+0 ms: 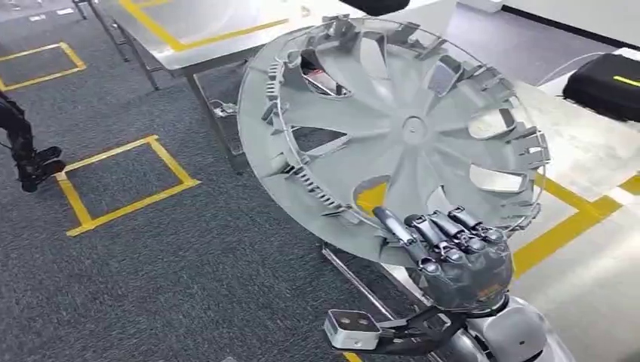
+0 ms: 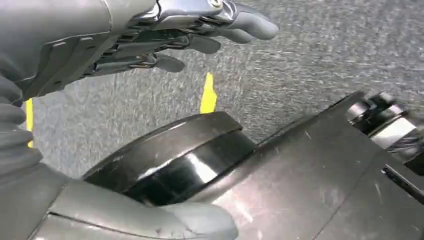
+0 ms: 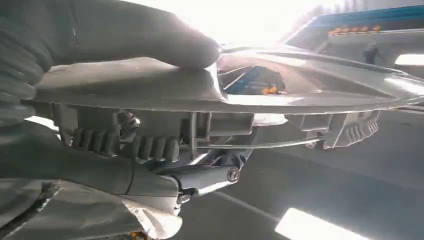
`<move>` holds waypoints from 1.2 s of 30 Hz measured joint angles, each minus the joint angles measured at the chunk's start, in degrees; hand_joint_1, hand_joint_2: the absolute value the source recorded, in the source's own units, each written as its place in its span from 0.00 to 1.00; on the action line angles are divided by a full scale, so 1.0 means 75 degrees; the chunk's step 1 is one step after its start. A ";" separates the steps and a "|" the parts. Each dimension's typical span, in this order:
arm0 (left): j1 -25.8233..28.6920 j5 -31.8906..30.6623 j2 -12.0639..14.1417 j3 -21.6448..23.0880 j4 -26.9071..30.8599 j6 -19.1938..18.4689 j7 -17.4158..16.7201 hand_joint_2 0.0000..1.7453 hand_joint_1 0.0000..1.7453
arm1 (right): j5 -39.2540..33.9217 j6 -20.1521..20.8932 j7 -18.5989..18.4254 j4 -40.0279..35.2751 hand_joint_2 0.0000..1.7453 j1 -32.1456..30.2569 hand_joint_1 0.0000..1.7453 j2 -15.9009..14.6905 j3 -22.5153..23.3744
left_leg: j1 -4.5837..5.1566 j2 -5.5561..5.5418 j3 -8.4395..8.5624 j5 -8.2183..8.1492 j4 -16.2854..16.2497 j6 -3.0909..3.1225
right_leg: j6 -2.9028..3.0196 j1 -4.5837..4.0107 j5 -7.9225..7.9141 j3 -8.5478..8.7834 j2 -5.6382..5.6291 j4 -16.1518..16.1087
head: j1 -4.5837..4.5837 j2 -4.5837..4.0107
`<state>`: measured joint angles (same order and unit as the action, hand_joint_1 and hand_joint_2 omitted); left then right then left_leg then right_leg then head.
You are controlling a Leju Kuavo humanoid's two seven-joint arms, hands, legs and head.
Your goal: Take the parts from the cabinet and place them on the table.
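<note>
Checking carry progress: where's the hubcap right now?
In the head view the hubcap is centre-right, held up by its lower rim in the right hand, over the metal table's near edge.

Ahead, 12 o'clock: the wheel cover (image 1: 392,136) your right hand (image 1: 460,256) grips by its lower rim blocks your view and path forward.
1 to 3 o'clock: bare tabletop (image 1: 581,143) gives you room; a black case (image 1: 607,83) sits at its far edge.
9 to 11 o'clock: grey carpet floor (image 1: 151,256) with yellow tape squares (image 1: 124,185), someone's legs at the left and another metal table at about 11.
Left hand (image 2: 165,35): hangs with fingers spread above the carpet.
</note>
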<state>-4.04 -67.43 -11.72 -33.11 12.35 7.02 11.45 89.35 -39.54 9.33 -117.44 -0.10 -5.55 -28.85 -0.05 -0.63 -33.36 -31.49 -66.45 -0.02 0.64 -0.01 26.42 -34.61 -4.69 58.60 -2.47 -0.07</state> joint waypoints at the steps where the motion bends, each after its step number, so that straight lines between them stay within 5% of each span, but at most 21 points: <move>1: 0.0035 -0.0009 0.0003 0.0000 0.0000 0.0003 -0.0009 1.00 0.00 | 0.0000 0.0000 0.0000 0.0000 1.00 0.0003 1.00 0.0000 0.0000 | -0.0003 -0.0249 0.0222 0.0356 0.0651 0.0031 | -0.0014 0.0009 -0.0004 0.0003 -0.0101 0.0000 | 0.0003 0.0000; 2: 0.0066 -0.0006 0.0012 -0.0003 0.0000 0.0006 -0.0012 1.00 0.00 | 0.0000 0.0000 0.0000 0.0000 1.00 0.0012 1.00 0.0000 0.0003 | -0.0031 -0.0642 0.0267 0.0308 0.0825 0.0060 | -0.0060 -0.0013 -0.0019 -0.0044 -0.0181 0.0026 | -0.0006 0.0000; 5: 0.0045 0.0003 -0.0006 0.0000 0.0000 0.0006 -0.0012 1.00 0.00 | 0.0000 0.0000 -0.0023 0.0000 1.00 0.0000 1.00 0.0000 0.0003 | 0.0008 -0.0493 0.0331 0.0236 0.1059 0.0099 | -0.0222 0.0082 -0.0121 -0.0193 -0.0420 -0.0009 | 0.0000 0.0000; 7: 0.0048 0.0003 -0.0050 0.0003 0.0000 0.0006 -0.0012 1.00 0.00 | 0.0000 0.0000 -0.0044 0.0000 1.00 -0.0006 1.00 0.0000 0.0000 | -0.0084 -0.0268 0.0390 0.0327 0.1219 0.0202 | -0.0278 0.0078 -0.0110 -0.0236 -0.0520 0.0017 | -0.0009 0.0000; 8: 0.0050 0.0003 -0.0017 0.0003 0.0000 0.0009 -0.0015 1.00 0.00 | -0.0003 0.0000 -0.0050 0.0000 1.00 -0.0018 1.00 0.0000 -0.0009 | -0.0060 -0.0181 0.0426 0.0342 0.1263 0.0220 | -0.0304 0.0012 0.0045 -0.0354 -0.0024 0.0204 | -0.0026 0.0000; 9: 0.0072 0.0000 -0.0032 0.0003 0.0000 0.0009 -0.0015 1.00 0.00 | -0.0003 0.0000 -0.0047 0.0003 1.00 0.0012 1.00 -0.0003 -0.0018 | -0.0051 -0.0080 0.0429 0.0344 0.1263 0.0238 | -0.0329 0.0015 0.0315 -0.0565 0.0276 0.0656 | -0.0085 0.0000; 11: 0.0090 0.0006 -0.0020 -0.0003 0.0000 0.0012 -0.0015 1.00 0.00 | 0.0000 0.0000 -0.0076 0.0003 1.00 0.0033 1.00 -0.0003 -0.0029 | -0.0033 0.0161 0.0426 0.0331 0.1262 0.0251 | -0.0387 0.0039 0.0816 -0.1148 0.0545 0.1904 | -0.0079 0.0000; 13: 0.0096 0.0006 -0.0012 -0.0003 0.0000 0.0015 -0.0015 1.00 0.00 | 0.0000 0.0000 -0.0117 0.0006 1.00 0.0021 1.00 -0.0003 -0.0029 | -0.0036 0.0377 0.0447 0.0302 0.1261 0.0246 | -0.0431 0.0078 0.0767 -0.1325 0.0593 0.2241 | -0.0090 0.0000; 15: 0.0098 0.0006 -0.0015 -0.0003 0.0000 0.0017 -0.0023 1.00 0.00 | 0.0000 0.0000 -0.0149 0.0009 1.00 0.0017 1.00 -0.0003 -0.0035 | -0.0042 0.0564 0.0505 0.0249 0.1261 0.0211 | -0.0439 0.0096 0.0201 -0.0802 0.0718 0.1266 | -0.0087 0.0000; 16: 0.0102 0.0006 -0.0015 -0.0003 0.0000 0.0017 -0.0026 1.00 0.00 | 0.0000 0.0000 -0.0160 0.0009 1.00 0.0019 1.00 -0.0003 -0.0035 | -0.0044 0.0638 0.0550 0.0216 0.1261 0.0177 | -0.0434 0.0093 -0.0089 -0.0423 0.0922 0.0583 | -0.0087 0.0000; 18: 0.0119 0.0006 -0.0009 0.0000 0.0000 0.0017 -0.0029 1.00 0.00 | 0.0000 0.0000 -0.0157 0.0006 1.00 0.0073 1.00 -0.0003 -0.0038 | 0.0054 0.0772 0.0577 0.0123 0.1203 0.0073 | -0.0361 -0.0041 -0.0004 -0.0036 0.1427 -0.0052 | -0.0105 0.0000; 22: 0.0104 0.0006 0.0000 0.0000 0.0000 0.0023 -0.0029 1.00 0.00 | 0.0000 0.0000 -0.0172 0.0003 1.00 0.0053 1.00 -0.0003 -0.0041 | 0.0057 0.1073 0.0675 -0.0013 0.1226 -0.0044 | -0.0135 0.0017 0.0012 -0.0076 0.1000 -0.0013 | -0.0052 0.0000; 24: 0.0105 0.0006 -0.0006 0.0000 0.0000 0.0023 -0.0029 1.00 0.00 | 0.0000 0.0000 -0.0172 0.0006 1.00 0.0048 1.00 -0.0003 -0.0038 | 0.0003 0.0377 0.0425 -0.0389 0.0592 -0.0089 | -0.0047 0.0028 0.0023 -0.0059 0.0842 -0.0016 | 0.0003 0.0000; 26: 0.0052 0.0053 -0.0006 -0.0009 0.0000 0.0015 0.0009 1.00 0.00 | 0.0000 0.0000 -0.0181 0.0006 1.00 0.0045 1.00 -0.0003 -0.0038 | 0.0009 0.0152 -0.0235 -0.0942 -0.0742 -0.0099 | -0.0011 0.0017 0.0028 -0.0051 0.0635 -0.0015 | 0.0006 0.0000; 27: 0.0011 0.0061 0.0000 -0.0012 0.0000 -0.0006 0.0012 1.00 0.00 | 0.0000 0.0000 -0.0181 0.0006 1.00 0.0042 1.00 -0.0003 -0.0032 | 0.0014 0.0138 -0.0439 -0.1029 -0.1142 -0.0095 | -0.0002 0.0005 0.0033 -0.0040 0.0548 -0.0015 | 0.0012 0.0000; 28: -0.0008 0.0064 -0.0003 -0.0015 0.0000 -0.0003 0.0012 1.00 0.00 | 0.0000 0.0000 -0.0181 0.0006 1.00 0.0039 1.00 -0.0003 -0.0032 | 0.0016 0.0137 -0.0521 -0.0925 -0.1267 -0.0074 | 0.0004 -0.0003 0.0036 -0.0017 0.0417 -0.0014 | 0.0003 0.0000; 30: 0.0002 0.0064 -0.0006 -0.0014 0.0000 0.0000 0.0009 1.00 0.00 | 0.0000 0.0000 -0.0178 0.0006 1.00 0.0019 1.00 -0.0003 -0.0032 | 0.0021 0.0101 -0.0280 -0.0279 -0.0585 0.0001 | 0.0008 -0.0011 0.0039 0.0024 0.0172 -0.0013 | 0.0006 0.0000; 31: 0.0025 0.0058 -0.0006 -0.0012 0.0000 0.0003 0.0009 1.00 0.00 | 0.0000 0.0000 -0.0175 0.0006 1.00 0.0016 1.00 -0.0003 -0.0032 | 0.0021 -0.0043 -0.0007 0.0194 0.0180 0.0059 | 0.0005 -0.0009 0.0038 0.0039 0.0035 -0.0012 | 0.0006 0.0000; 32: 0.0063 0.0058 -0.0006 -0.0012 0.0000 0.0006 0.0006 1.00 0.00 | 0.0000 0.0000 -0.0169 0.0006 1.00 0.0014 1.00 -0.0003 -0.0032 | 0.0021 -0.0362 0.0168 0.0446 0.0771 0.0110 | -0.0006 0.0008 0.0031 0.0023 -0.0060 -0.0012 | 0.0006 0.0000; 33: 0.0087 0.0061 -0.0003 -0.0012 0.0000 0.0006 0.0006 1.00 0.00 | 0.0000 0.0000 -0.0169 0.0006 1.00 0.0022 1.00 -0.0003 -0.0032 | -0.0006 -0.0552 0.0213 0.0391 0.0879 0.0138 | -0.0049 -0.0028 0.0021 -0.0004 -0.0142 0.0025 | -0.0006 0.0000; 36: 0.0063 0.0061 -0.0020 -0.0012 0.0000 0.0009 0.0006 1.00 0.00 | 0.0000 0.0000 -0.0163 0.0003 1.00 -0.0011 1.00 -0.0003 -0.0032 | 0.0044 -0.0393 0.0290 0.0304 0.1078 0.0151 | -0.0200 0.0070 -0.0075 -0.0128 -0.0365 -0.0028 | 0.0012 0.0000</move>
<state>-3.57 -66.97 -11.87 -33.20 12.35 7.08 11.50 89.35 -39.54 8.11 -117.42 -0.19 -5.57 -29.09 0.28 -3.57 -31.19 -29.21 -58.37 1.12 -0.85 0.51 25.86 -35.57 -7.43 58.39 -2.38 -0.07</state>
